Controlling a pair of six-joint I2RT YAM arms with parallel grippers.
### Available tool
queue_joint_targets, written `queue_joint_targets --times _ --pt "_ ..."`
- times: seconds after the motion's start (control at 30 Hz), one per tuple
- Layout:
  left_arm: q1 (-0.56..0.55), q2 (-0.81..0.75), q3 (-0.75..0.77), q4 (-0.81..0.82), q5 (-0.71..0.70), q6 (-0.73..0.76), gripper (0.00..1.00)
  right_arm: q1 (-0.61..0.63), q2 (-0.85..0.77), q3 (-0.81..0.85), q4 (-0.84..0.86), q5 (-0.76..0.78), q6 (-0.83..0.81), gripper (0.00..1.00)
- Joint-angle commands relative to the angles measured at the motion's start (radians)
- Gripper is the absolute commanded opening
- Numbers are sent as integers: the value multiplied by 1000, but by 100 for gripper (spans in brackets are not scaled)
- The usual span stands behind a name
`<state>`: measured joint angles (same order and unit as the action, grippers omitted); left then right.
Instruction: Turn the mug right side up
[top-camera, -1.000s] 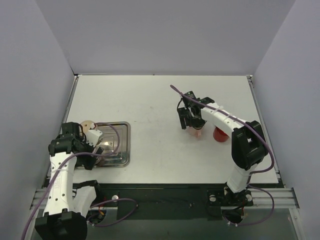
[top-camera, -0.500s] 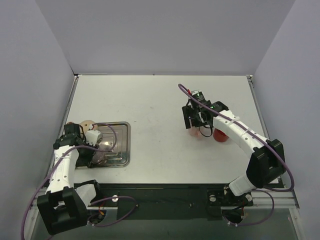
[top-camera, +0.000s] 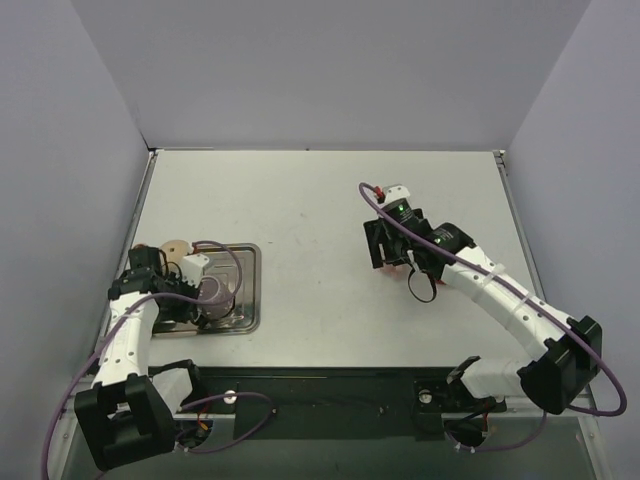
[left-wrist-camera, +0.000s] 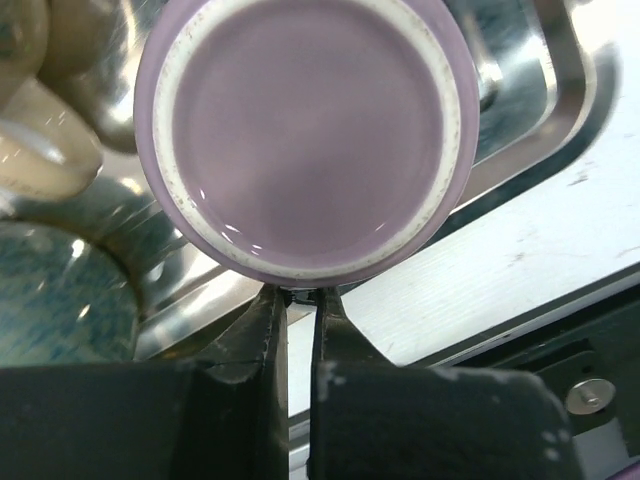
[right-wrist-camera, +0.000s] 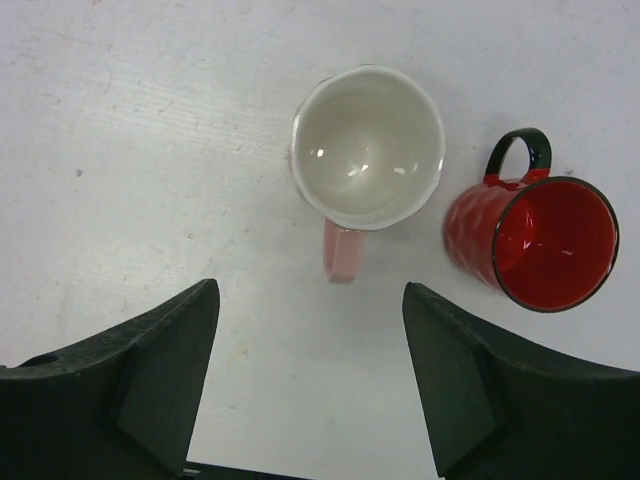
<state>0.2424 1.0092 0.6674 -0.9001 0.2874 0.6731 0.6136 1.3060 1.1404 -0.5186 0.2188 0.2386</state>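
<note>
A purple mug (left-wrist-camera: 305, 135) stands upside down in the metal tray (left-wrist-camera: 540, 90), its white-ringed base facing the left wrist camera. My left gripper (left-wrist-camera: 300, 293) is shut at the mug's near side, its fingers almost together just under the base; the handle is hidden there. From above, the mug (top-camera: 213, 296) sits in the tray (top-camera: 247, 262) beside my left gripper (top-camera: 197, 290). My right gripper (right-wrist-camera: 310, 300) hangs open above the table, empty, a little short of a pink mug (right-wrist-camera: 367, 145).
The pink mug stands upright with its white inside showing; a red mug (right-wrist-camera: 535, 238) with a black handle stands to its right. Beige crockery (left-wrist-camera: 35, 110) and a blue-speckled piece (left-wrist-camera: 55, 300) crowd the tray's left side. A beige piece (top-camera: 176, 247) lies by the tray's far-left corner.
My left gripper has closed at the purple mug's side. My right arm has swung out and drawn back from the pink mug, jaws staying wide.
</note>
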Motion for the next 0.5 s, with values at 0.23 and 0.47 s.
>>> queue_joint_targets --times 0.23,0.47 --pt "-44 -6 84 150 241 -52 0 241 -192 -145 207 -21 54 69" --pt "-71 -26 156 165 404 -183 0 308 -212 -232 433 -146 83 70"
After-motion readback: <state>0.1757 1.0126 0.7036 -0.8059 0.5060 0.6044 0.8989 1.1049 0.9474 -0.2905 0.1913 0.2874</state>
